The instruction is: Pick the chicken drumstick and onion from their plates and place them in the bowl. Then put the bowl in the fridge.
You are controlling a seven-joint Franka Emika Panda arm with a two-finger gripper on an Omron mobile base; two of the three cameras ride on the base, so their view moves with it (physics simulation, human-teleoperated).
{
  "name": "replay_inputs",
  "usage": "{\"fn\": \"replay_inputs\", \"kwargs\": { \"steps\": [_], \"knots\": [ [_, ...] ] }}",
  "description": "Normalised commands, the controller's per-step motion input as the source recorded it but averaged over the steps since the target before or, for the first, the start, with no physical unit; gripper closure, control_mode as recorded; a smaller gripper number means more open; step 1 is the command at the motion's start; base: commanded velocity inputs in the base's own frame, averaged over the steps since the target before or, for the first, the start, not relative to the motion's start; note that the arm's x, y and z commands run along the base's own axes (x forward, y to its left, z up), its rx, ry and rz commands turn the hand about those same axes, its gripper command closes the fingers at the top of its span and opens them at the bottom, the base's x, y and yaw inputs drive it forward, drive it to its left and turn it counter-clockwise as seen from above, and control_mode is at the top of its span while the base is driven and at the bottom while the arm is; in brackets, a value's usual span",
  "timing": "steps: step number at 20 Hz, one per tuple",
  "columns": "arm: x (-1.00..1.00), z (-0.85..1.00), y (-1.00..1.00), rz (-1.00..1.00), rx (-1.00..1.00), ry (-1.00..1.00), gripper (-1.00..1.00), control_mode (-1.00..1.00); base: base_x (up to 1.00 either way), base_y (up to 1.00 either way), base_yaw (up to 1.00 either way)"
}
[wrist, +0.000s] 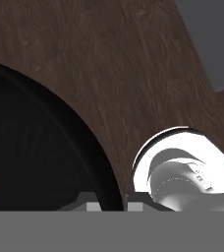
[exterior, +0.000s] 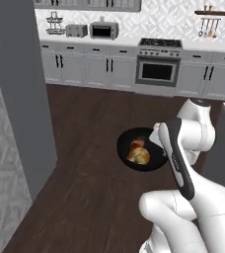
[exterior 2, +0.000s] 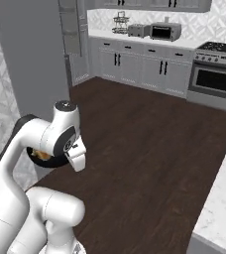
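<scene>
A white robot arm holds a dark bowl (exterior: 140,149) in mid-air above a brown wood floor (exterior: 94,128), in a kitchen.

The arm rises from the base, bends at a raised elbow and folds back down, so the wrist sits just beside the bowl's right rim in the left base view. The gripper (wrist: 110,199) is clamped shut on that rim, one finger inside and one outside, as the hand view shows. Inside the bowl lie the reddish-brown drumstick (exterior: 138,143) and, touching it on the near side, the yellowish onion (exterior: 139,156). In the right base view the forearm covers most of the bowl, leaving its left part, with some of the food, and its lower side in view. The tall grey fridge (exterior: 20,99) stands left of the bowl, well apart. Beyond the bowl, across the floor, grey cabinets (exterior: 90,66) and an oven (exterior: 157,69) line the far wall.
</scene>
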Motion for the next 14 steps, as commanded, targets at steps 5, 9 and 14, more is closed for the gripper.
{"fn": "replay_inputs", "kwargs": {
  "steps": [5, 9, 14],
  "knots": [
    [0.0, 0.0, 0.0, 0.0, 0.0, 0.0, 1.0, 1.0, 1.0, -0.05, -0.28],
    [0.0, 0.0, 0.0, 0.0, 0.0, 0.0, 1.0, 1.0, 1.0, -0.15, -0.26],
    [0.0, 0.0, 0.0, 0.0, 0.0, 0.0, 1.0, 1.0, 1.0, -0.19, -0.18]
  ]
}}
